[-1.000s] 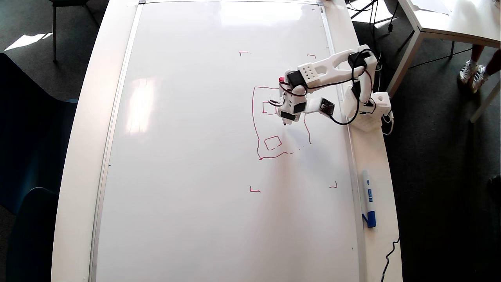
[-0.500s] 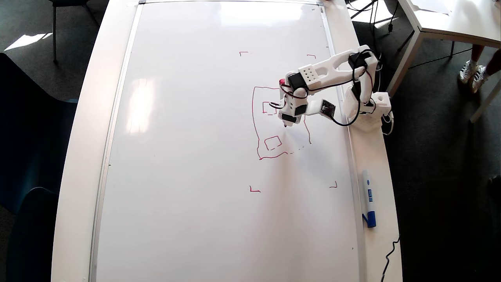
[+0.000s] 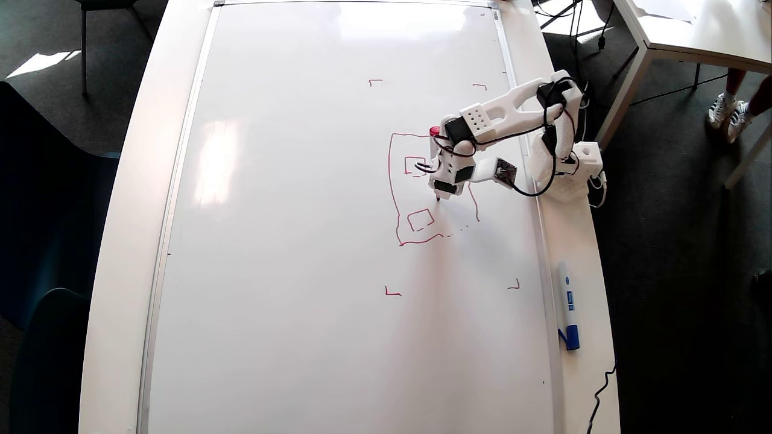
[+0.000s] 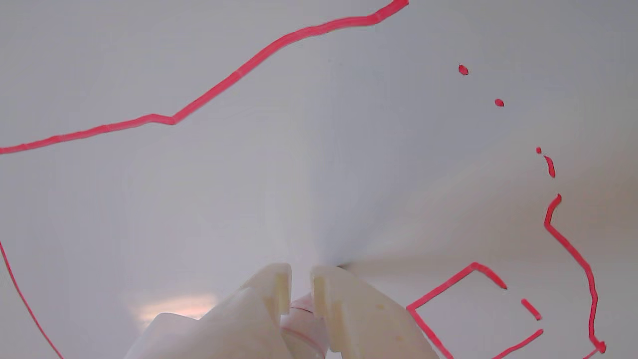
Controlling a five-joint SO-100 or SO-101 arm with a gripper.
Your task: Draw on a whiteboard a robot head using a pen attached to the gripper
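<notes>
Reaching left over the whiteboard [image 3: 301,241], arm folded, pen attached to the gripper, tip seemingly touching inside the robot head [image 3: 398,187].

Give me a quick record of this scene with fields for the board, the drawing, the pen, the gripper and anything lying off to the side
whiteboard: flat on a white table, four red corner marks
robot head: red outline, unfinished; bottom edge breaks into dots; two small squares show in the overhead view
pen: attached to the gripper, tip down at the board inside the outline, above the lower square
gripper: fingers closed on nothing
blue-capped marker: on the table rim, right of the board in the overhead view
</notes>
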